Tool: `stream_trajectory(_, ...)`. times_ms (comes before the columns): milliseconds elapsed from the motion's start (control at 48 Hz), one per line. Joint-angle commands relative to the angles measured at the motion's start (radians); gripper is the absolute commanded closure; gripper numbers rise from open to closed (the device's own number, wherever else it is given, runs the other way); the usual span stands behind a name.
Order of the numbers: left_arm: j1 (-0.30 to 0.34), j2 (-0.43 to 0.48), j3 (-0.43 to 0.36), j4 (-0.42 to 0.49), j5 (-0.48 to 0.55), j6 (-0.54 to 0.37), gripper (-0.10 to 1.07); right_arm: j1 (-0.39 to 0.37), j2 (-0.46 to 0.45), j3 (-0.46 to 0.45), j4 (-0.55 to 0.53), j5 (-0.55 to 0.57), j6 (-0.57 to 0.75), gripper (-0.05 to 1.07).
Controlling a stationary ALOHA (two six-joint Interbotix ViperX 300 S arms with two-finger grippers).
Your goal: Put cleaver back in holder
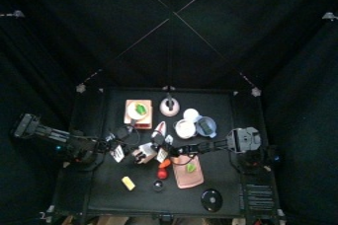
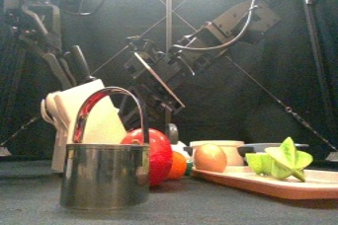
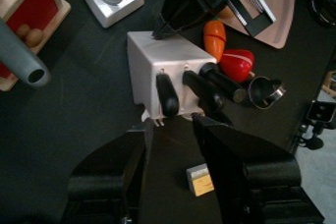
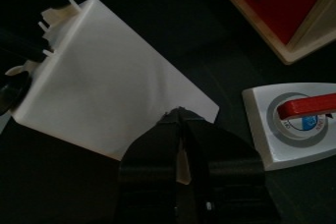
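The white knife holder (image 3: 164,56) stands mid-table with three black handles (image 3: 174,92) sticking out of it. It also shows in the top view (image 1: 142,153), the front view (image 2: 69,120) and, as a large white face, the right wrist view (image 4: 112,81). My right gripper (image 4: 182,159) is at the holder's corner, its jaws nearly shut against the holder itself. My left gripper (image 3: 171,159) is open and empty, a short way off the handle end.
A red pepper (image 3: 237,63), an orange piece (image 3: 214,33) and a steel measuring cup (image 3: 269,90) lie beside the holder. A white toy iron (image 4: 302,115), a red wooden box (image 3: 33,12), a small yellow block (image 3: 199,177) and a food tray (image 2: 284,180) are nearby.
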Motion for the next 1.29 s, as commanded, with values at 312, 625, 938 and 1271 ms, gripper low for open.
stream_trajectory(312, 0.008, -0.064, 0.017, 0.014, -0.017, 0.0, 0.21, -0.003, -0.021, -0.02, -0.003, 0.0, -0.003, 0.59)
stream_trajectory(625, 0.002, -0.137, 0.049, 0.094, -0.043, 0.003, 0.21, -0.003, -0.055, -0.012, -0.003, 0.005, -0.006, 0.59)
stream_trajectory(938, -0.002, -0.167, 0.083, 0.109, -0.175, 0.072, 0.21, -0.003, -0.104, 0.021, -0.014, 0.015, -0.005, 0.59)
stream_trajectory(1271, 0.006, -0.183, 0.12, 0.117, -0.213, 0.101, 0.21, -0.003, -0.137, 0.051, -0.009, 0.032, -0.003, 0.59)
